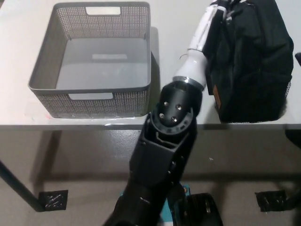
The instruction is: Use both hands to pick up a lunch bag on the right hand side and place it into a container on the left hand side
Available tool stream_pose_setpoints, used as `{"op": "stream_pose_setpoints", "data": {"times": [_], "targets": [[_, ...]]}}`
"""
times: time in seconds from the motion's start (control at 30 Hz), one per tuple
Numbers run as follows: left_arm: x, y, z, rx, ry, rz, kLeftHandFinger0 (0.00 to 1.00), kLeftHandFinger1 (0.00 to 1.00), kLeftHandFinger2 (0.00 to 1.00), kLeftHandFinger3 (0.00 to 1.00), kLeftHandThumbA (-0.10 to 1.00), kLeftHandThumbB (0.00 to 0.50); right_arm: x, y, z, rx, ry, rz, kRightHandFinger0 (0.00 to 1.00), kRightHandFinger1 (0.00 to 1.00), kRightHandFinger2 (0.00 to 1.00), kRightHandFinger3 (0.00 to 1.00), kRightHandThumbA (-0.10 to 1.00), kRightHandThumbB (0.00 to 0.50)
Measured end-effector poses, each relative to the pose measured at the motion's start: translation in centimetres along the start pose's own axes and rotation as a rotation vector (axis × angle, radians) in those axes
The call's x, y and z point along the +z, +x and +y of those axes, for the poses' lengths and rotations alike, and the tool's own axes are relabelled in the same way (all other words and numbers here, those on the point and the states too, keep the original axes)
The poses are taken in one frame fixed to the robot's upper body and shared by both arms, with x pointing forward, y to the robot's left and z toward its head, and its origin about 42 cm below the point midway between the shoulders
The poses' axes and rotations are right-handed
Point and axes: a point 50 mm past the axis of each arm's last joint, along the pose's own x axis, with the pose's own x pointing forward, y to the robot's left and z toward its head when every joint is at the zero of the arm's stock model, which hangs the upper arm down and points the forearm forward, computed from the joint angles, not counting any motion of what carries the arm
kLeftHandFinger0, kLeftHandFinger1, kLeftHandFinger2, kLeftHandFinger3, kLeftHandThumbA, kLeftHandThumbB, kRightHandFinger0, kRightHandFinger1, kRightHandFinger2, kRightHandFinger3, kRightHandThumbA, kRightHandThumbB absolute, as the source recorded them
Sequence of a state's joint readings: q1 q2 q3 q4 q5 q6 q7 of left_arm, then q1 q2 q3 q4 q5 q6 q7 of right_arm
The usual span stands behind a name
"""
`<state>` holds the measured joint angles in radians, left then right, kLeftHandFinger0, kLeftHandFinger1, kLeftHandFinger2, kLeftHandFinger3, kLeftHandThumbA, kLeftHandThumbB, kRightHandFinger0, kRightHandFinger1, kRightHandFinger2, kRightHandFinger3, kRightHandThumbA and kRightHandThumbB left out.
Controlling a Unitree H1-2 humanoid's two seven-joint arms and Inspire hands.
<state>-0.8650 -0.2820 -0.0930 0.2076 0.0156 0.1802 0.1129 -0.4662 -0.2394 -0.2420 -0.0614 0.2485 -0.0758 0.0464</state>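
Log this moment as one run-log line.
left hand at lunch bag's top left, grip unclear | right hand barely visible | basket empty | bag on table

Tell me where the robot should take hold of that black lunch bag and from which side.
Best held by its two long sides, one hand on each. The lunch bag is a bulky, upright soft block near the table's front edge, too wide for one hand. The left hand is already at its far left top corner; the right should probably come in from the right.
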Motion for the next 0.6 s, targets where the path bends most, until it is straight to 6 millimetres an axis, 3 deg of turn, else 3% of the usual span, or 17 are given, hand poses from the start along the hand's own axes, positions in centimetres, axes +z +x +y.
{"op": "stream_pose_setpoints", "data": {"times": [0.1,0.33,0.4,0.6], "targets": [[0.2,0.7,2.1,0.01,0.055,-0.003,1.0,1.0,1.0,1.0,1.0,0.356,0.1,0.6,-0.1,0.002,-0.004,0.006,1.0,1.0,1.0,1.0,1.0,0.21],[-0.4,2.3,6.7,0.059,0.132,0.04,1.0,1.0,1.0,1.0,1.0,0.382,-0.8,1.3,-0.6,-0.003,-0.01,0.043,1.0,1.0,1.0,1.0,1.0,0.206],[-0.7,2.6,7.4,0.068,0.143,0.057,1.0,1.0,1.0,1.0,1.0,0.387,-0.9,1.6,-0.6,-0.004,-0.009,0.046,1.0,1.0,1.0,1.0,1.0,0.196],[-2.3,3.7,8.4,0.079,0.167,0.125,1.0,1.0,1.0,1.0,1.0,0.418,-1.6,2.7,-0.9,-0.006,-0.009,0.073,1.0,1.0,1.0,1.0,1.0,0.236]]}}
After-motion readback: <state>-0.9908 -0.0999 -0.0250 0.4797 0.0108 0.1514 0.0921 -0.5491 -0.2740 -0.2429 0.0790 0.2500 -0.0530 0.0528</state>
